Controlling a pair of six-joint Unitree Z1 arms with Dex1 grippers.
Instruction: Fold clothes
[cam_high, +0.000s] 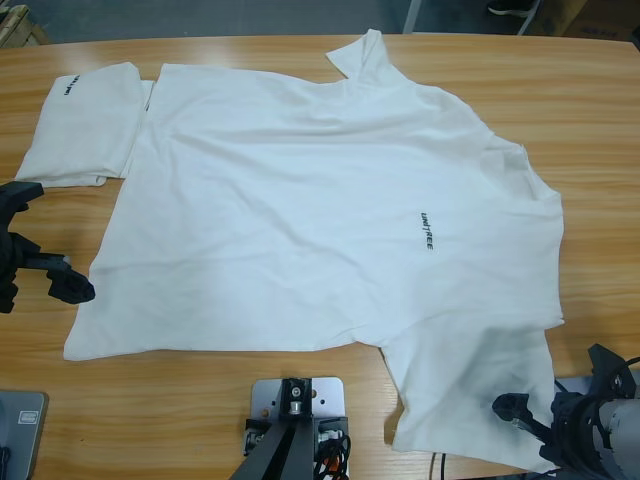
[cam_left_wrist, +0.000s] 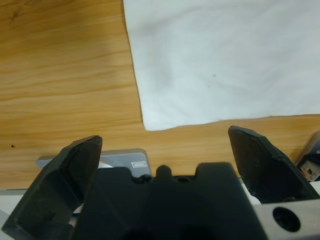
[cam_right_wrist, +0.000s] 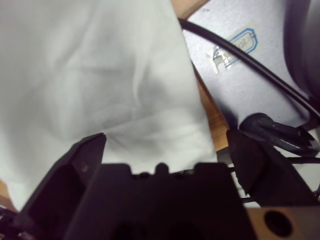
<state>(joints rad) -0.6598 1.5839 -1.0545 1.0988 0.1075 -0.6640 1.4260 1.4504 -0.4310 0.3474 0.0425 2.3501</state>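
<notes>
T-shirt (cam_high: 300, 210) lies spread flat; left gripper (cam_left_wrist: 165, 150) and right gripper (cam_right_wrist: 167, 150) both released.

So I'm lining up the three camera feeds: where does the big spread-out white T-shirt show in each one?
High view: the spread T-shirt covers the table's middle.
Left wrist view: its hem corner fills the upper right, above the open left gripper.
Right wrist view: its sleeve fills the left, over the open right gripper.
Shared landmark: the wooden table.
</notes>
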